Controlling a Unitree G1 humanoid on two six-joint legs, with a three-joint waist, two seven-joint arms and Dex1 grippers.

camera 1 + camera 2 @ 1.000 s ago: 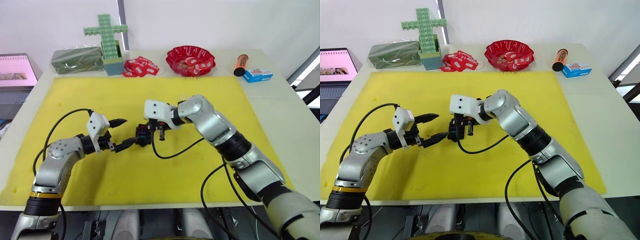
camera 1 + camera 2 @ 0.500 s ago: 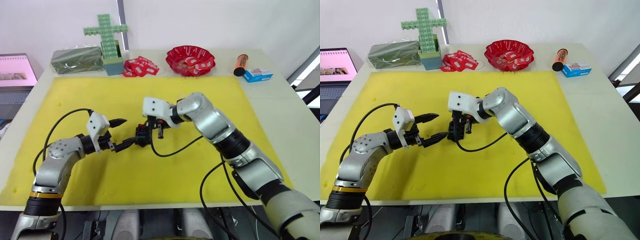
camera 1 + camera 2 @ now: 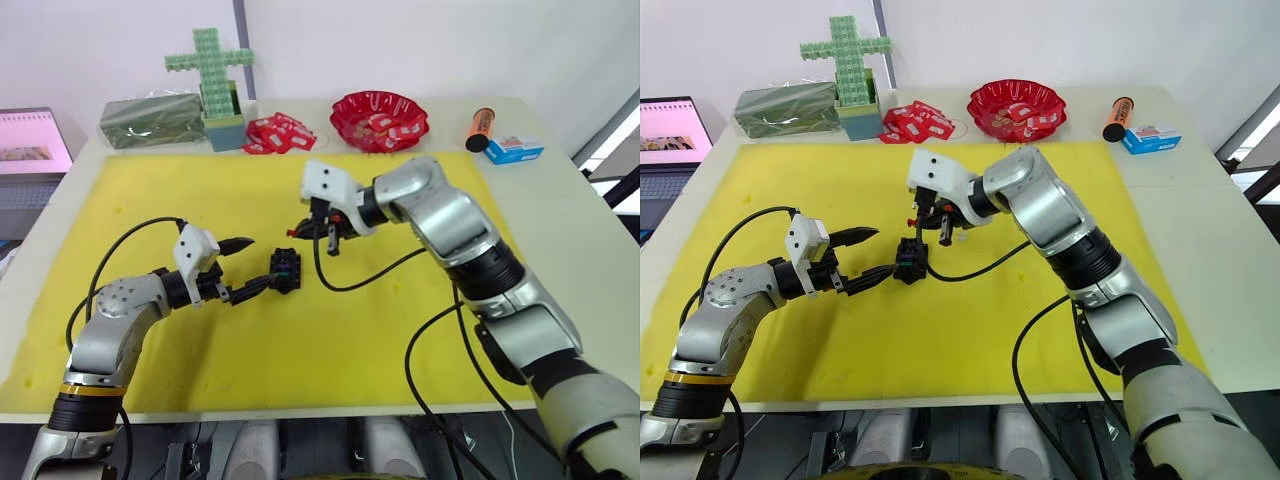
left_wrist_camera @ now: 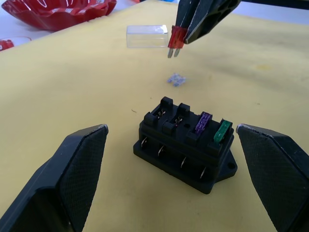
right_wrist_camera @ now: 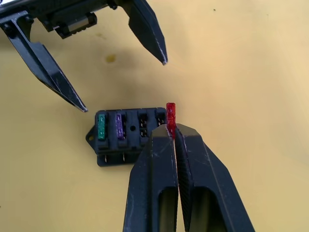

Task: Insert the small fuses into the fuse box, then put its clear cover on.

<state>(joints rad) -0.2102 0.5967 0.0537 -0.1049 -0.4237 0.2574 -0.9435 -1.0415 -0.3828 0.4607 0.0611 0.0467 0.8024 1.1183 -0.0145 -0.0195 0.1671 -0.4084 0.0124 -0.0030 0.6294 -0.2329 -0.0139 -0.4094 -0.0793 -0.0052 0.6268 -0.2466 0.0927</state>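
While my left tool [image 3: 243, 267] hovers spread wide over the yellow mat [image 3: 150, 190], one finger tip just beside the fuse box [image 4: 186, 142], I see a purple fuse [image 4: 203, 123] and a green fuse [image 4: 222, 131] already seated. My right tool [image 4: 189, 33] hangs above the box, clenched on the red fuse [image 5: 170, 115]. Beyond lie the clear cover [image 4: 147, 36] and a pale fuse [image 4: 176, 79].

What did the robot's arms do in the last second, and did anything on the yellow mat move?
The right claw, shut on the red fuse, lifted away from the fuse box and drew back toward the far side of the mat; earlier it was right down at the box. The left claw stayed open beside the box. The box, with its green fuse and purple fuse seated, did not move.
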